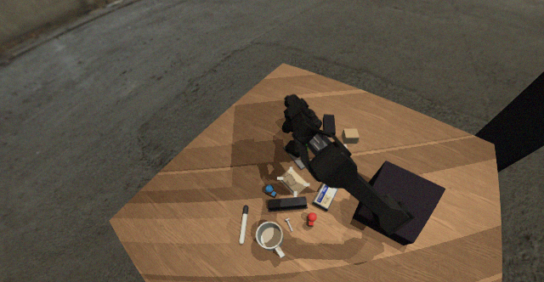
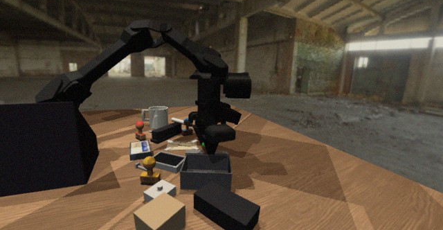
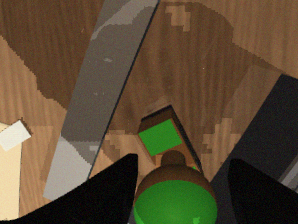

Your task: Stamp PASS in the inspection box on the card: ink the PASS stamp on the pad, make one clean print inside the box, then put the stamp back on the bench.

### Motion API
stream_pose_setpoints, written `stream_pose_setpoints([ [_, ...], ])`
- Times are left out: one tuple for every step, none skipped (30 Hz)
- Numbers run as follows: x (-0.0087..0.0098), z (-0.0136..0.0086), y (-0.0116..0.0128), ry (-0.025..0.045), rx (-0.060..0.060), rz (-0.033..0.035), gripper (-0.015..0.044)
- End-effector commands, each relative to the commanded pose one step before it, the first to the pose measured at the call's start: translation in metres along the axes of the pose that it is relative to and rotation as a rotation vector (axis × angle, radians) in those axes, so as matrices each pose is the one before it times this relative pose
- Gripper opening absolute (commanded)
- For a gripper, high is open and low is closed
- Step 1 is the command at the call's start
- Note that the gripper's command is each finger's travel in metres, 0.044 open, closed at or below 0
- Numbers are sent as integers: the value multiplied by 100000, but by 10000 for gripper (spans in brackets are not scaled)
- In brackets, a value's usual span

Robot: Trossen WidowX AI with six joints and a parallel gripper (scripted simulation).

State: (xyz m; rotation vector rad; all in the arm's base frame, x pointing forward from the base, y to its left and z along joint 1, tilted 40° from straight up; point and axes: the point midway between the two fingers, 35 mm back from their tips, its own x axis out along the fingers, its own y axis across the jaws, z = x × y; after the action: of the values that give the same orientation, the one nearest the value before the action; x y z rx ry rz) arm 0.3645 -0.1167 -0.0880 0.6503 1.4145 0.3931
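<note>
The green-knobbed stamp (image 3: 175, 202) (image 2: 203, 144) stands on the table with a green patch on its base. My gripper (image 3: 183, 165) (image 2: 208, 149) points down around its knob and is partly open; a gap shows between knob and right finger in the wrist view. The arm mostly hides the stamp in the top view. A cream card (image 1: 301, 185) (image 2: 181, 147) with white corner pieces lies nearby; its corner (image 3: 14, 135) shows in the wrist view. Its printing is too small to read. A dark pad in a grey tray (image 2: 168, 161) lies near the yellow-knobbed stamp (image 2: 149, 163).
A grey metal strip (image 3: 95, 110) lies left of the stamp. A dark open bin (image 2: 205, 179) stands close by. Red (image 1: 312, 217) and blue (image 1: 269, 188) stamps, a labelled box (image 1: 326, 196), a black bar (image 1: 287, 204), a mug (image 1: 269, 235), a marker (image 1: 243, 227) and blocks (image 2: 226, 206) stand around.
</note>
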Motion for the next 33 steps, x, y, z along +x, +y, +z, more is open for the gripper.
stream_pose_setpoints([
  [163, -39, 162, 582, -176, 195, 172],
  [0, 0, 0, 0, 0, 0, 166],
  [0, 0, 0, 0, 0, 0, 159],
  [0, 0, 0, 0, 0, 0, 152],
  [0, 0, 0, 0, 0, 0, 146],
  [0, 0, 0, 0, 0, 0, 139],
  [0, 0, 0, 0, 0, 0, 132],
  [0, 0, 0, 0, 0, 0, 126],
  [0, 0, 0, 0, 0, 0, 119],
  [0, 0, 0, 0, 0, 0, 112],
  [0, 0, 0, 0, 0, 0, 106],
  [0, 0, 0, 0, 0, 0, 99],
  [0, 0, 0, 0, 0, 0, 92],
  [-8, 1, 0, -5, 0, -9, 66],
  [-25, 2, 0, -16, 0, -27, 40],
  [-42, 3, 0, -27, 0, -45, 14],
  [-50, 4, 1, -32, -1, -54, 0],
  [-50, 4, 1, -32, -1, -54, 0],
  [-50, 4, 1, -32, 0, -54, 0],
  [-50, 4, 1, -32, 0, -54, 0],
  [-50, 4, 1, -32, 0, -54, 0],
  [-50, 4, 1, -32, 0, -54, 0],
  [-50, 4, 1, -32, 0, -54, 0],
  [-50, 4, 1, -32, 0, -54, 0],
  [-50, 4, 1, -32, 0, -54, 0],
  [-50, 4, 0, -32, 0, -54, 0],
  [-50, 4, 0, -32, 0, -54, 0],
  [-50, 4, 0, -32, 0, -54, 0],
  [-50, 3, 0, -32, 0, -54, 0],
  [-50, 3, 0, -32, 0, -54, 0],
  [-50, 3, 0, -32, 0, -54, 0],
  [-50, 3, 0, -32, 0, -54, 0],
  [-50, 3, 0, -31, 0, -54, 0],
])
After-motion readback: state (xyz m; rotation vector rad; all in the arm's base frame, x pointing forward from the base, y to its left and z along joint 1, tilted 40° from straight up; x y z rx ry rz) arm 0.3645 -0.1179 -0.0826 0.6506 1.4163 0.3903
